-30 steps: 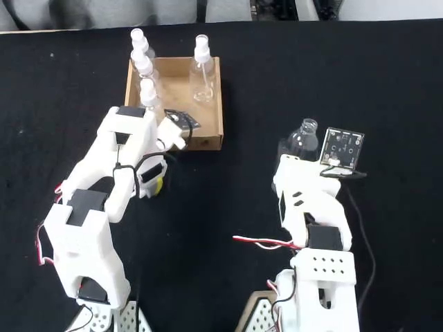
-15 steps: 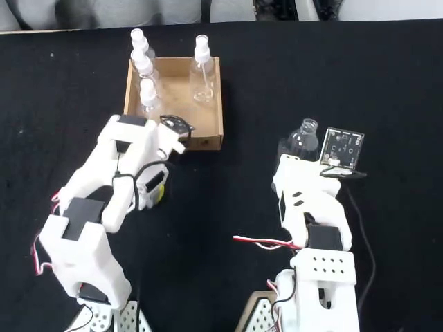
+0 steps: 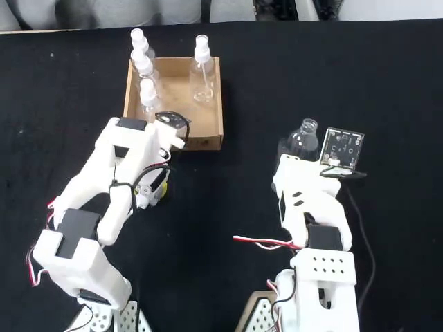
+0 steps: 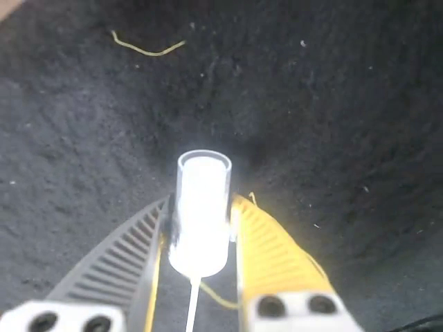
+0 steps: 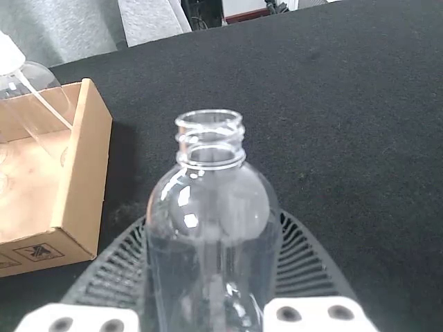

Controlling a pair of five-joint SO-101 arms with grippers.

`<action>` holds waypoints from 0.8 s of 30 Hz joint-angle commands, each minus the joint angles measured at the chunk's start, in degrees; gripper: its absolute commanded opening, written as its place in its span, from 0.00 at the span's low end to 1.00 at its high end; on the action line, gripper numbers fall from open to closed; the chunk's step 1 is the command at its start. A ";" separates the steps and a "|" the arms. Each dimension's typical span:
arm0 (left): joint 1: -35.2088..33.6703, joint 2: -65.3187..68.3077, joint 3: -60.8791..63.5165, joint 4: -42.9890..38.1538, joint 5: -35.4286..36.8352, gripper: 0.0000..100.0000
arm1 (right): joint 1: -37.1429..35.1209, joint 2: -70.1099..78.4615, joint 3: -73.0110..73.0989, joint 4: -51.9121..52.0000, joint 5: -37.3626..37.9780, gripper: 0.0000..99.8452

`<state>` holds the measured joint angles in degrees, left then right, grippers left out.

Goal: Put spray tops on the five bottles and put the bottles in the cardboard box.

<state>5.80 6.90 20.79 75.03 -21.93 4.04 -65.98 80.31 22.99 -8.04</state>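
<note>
From above, the left arm (image 3: 114, 173) is beside the cardboard box (image 3: 219, 104), where four capped bottles (image 3: 202, 69) stand. At its wrist, the left gripper (image 4: 201, 202) has its jaws clamped on a spray top (image 4: 201, 228) over the black table (image 4: 332, 104). The right gripper (image 5: 211, 238) has its jaws closed around the open bottle (image 5: 208, 200), upright near the box.

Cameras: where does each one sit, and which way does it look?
High view: fixed above the table, looking down on the box, left arm and right arm.
Left wrist view: on the left wrist, facing down at the table; its own left gripper holds a spray top.
Right wrist view: on the right wrist, facing across the table toward the box; its right gripper holds an open bottle.
Shared: high and right wrist views both show the box and open bottle.
</note>
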 commanded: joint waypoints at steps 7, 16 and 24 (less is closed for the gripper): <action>0.66 -6.51 0.40 0.18 7.74 0.03 | 1.49 -1.98 -0.48 -1.85 0.70 0.08; 0.40 -18.37 5.41 -0.53 13.54 0.03 | 1.49 -1.98 -0.48 -1.85 0.70 0.08; 0.66 -21.10 4.62 0.00 20.40 0.03 | 1.49 -1.89 -0.48 -1.85 0.70 0.08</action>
<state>6.07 -10.59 26.86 75.47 -4.79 4.04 -65.98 80.31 22.99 -8.04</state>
